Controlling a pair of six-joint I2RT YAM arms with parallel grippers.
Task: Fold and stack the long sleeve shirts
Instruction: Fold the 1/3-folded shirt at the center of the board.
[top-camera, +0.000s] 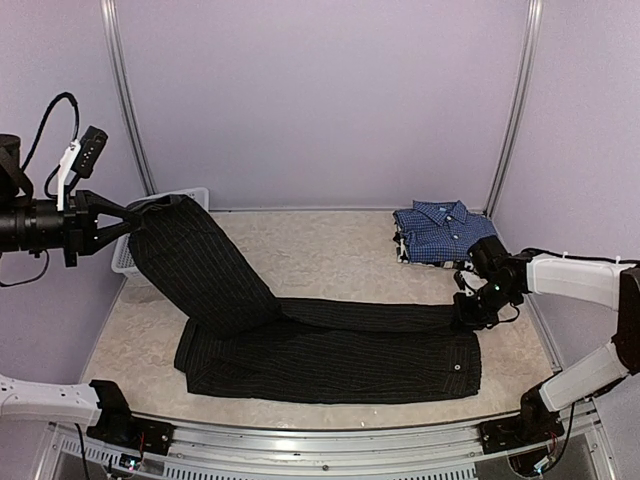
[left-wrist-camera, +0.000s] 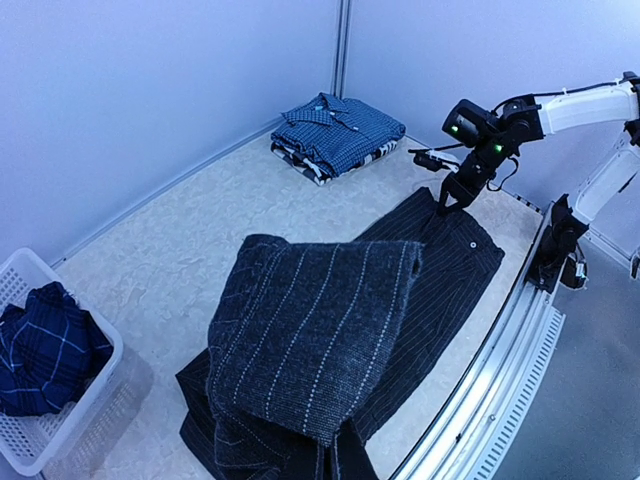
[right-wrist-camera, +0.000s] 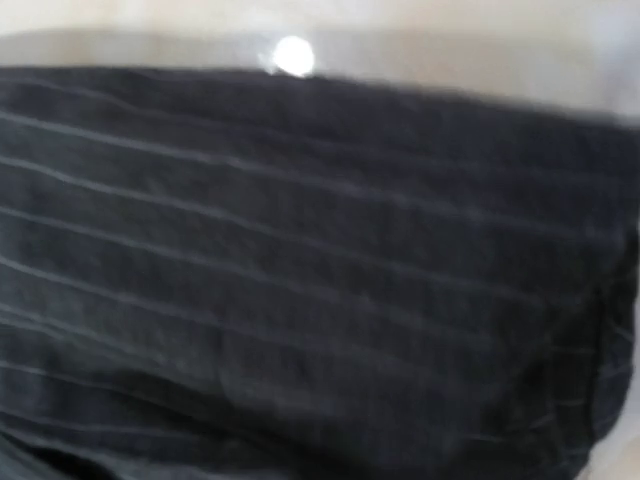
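Black pinstriped trousers (top-camera: 330, 350) lengthwise left-right, left end held up by left tool (top-camera: 132, 217)

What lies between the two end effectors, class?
The black trousers: the left end effector holds one end raised, and they run across the table to the right end effector, seen in the top view.

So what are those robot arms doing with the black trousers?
They're folding them. The left fingers pinch one side of the black pinstriped trousers and hold it up, while the rest lies flat. The right fingers are down on the right end; whether they grip it is unclear. A blue checked shirt sits folded at the back, and a dark plaid shirt lies in the white basket.
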